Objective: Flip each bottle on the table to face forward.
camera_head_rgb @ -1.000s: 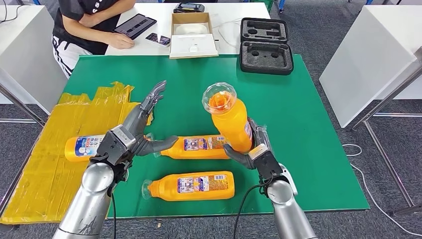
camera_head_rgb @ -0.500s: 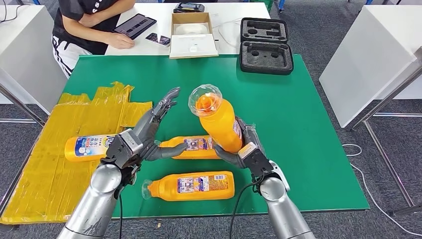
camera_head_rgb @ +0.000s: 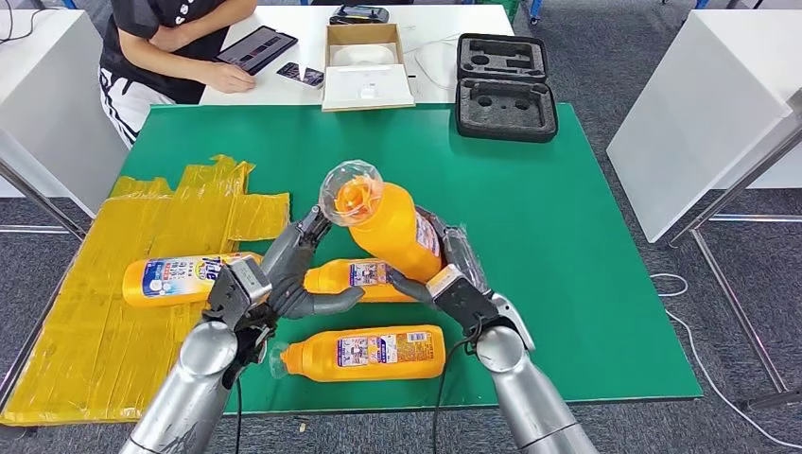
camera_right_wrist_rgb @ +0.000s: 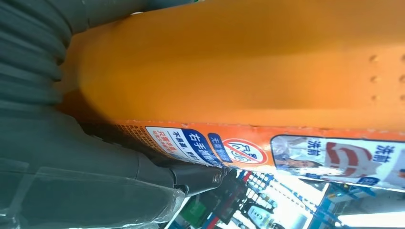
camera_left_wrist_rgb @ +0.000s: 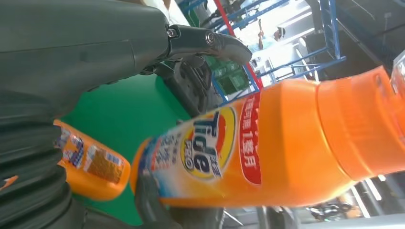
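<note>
Lifted bottle shifted leftward, gripped by right robot hand, left robot hand open beside it

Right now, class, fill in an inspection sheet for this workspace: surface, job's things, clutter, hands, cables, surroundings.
Surface: green table, yellow sheet over its left part.
Job's things: held bottle lifted, cap up; middle bottle, near bottle and left bottle lying flat.
Clutter: open black foam case at far edge.
Hands: right hand grips held bottle; left hand with fingers spread beside it.
Cables: black cable along right arm.
Surroundings: seated person, white table with cardboard box.
</note>
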